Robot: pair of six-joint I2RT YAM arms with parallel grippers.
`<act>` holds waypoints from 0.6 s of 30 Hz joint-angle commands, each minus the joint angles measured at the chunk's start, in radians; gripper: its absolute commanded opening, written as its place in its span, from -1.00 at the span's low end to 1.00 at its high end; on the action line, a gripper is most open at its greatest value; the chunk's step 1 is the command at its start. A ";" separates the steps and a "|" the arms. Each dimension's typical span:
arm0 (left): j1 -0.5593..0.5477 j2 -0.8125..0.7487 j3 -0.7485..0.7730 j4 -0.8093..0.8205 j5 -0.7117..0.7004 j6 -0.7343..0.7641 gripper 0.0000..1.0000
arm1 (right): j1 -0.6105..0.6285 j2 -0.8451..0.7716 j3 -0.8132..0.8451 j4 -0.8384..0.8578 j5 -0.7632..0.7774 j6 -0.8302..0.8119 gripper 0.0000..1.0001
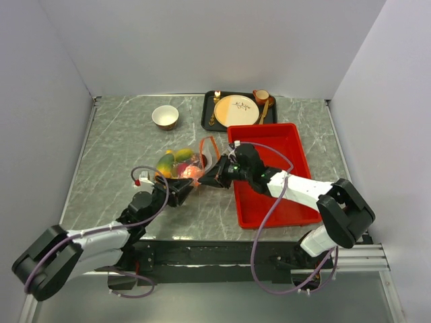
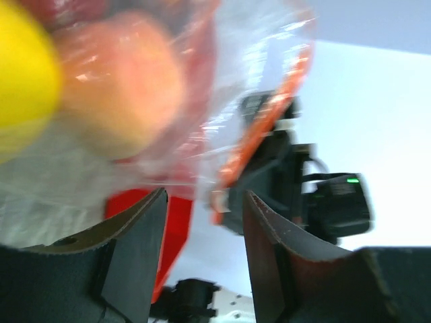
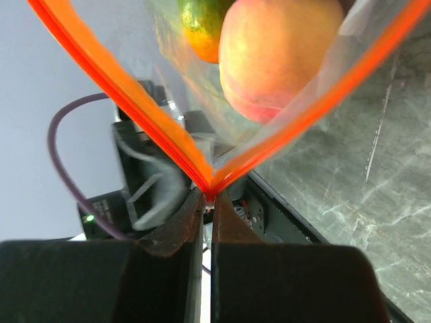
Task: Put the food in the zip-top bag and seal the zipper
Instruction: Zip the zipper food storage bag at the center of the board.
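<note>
Left gripper [image 1: 179, 191], nearest the front edge of the worktop [image 1: 114, 155]: jaws stand apart with nothing between them, and its wrist view shows them just below the crinkled film without clamping it. The right gripper [image 3: 207, 198] reaches in from the right and is pinched tight on the zipper [image 3: 135, 114] at the corner where the two orange-red strips meet. From there the strips spread in a V, so the mouth is unsealed. The zip-top bag [image 1: 192, 165] lies near the middle of the worktop between the two grippers, just left of the red tray [image 1: 269, 205]. Inside it are a peach [image 3: 276, 60], a mango [image 3: 202, 27] and a blurred yellow fruit [image 2: 20, 74]. Toward the far edge sit a small bowl [image 1: 165, 116] and a black tray [image 1: 207, 121] holding a cream plate [image 1: 236, 110].
</note>
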 commanded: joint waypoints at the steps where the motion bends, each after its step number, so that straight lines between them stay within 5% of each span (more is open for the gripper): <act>1: -0.003 -0.119 -0.048 0.044 -0.086 -0.056 0.06 | 0.010 -0.031 -0.011 0.032 -0.018 0.011 -0.92; 6: -0.003 -0.183 -0.030 -0.075 -0.114 -0.044 0.04 | 0.011 -0.031 -0.016 0.045 -0.021 0.019 -0.91; 18: -0.006 -0.038 -0.031 0.062 -0.053 -0.096 0.08 | 0.010 -0.030 -0.016 0.068 -0.036 0.034 -0.91</act>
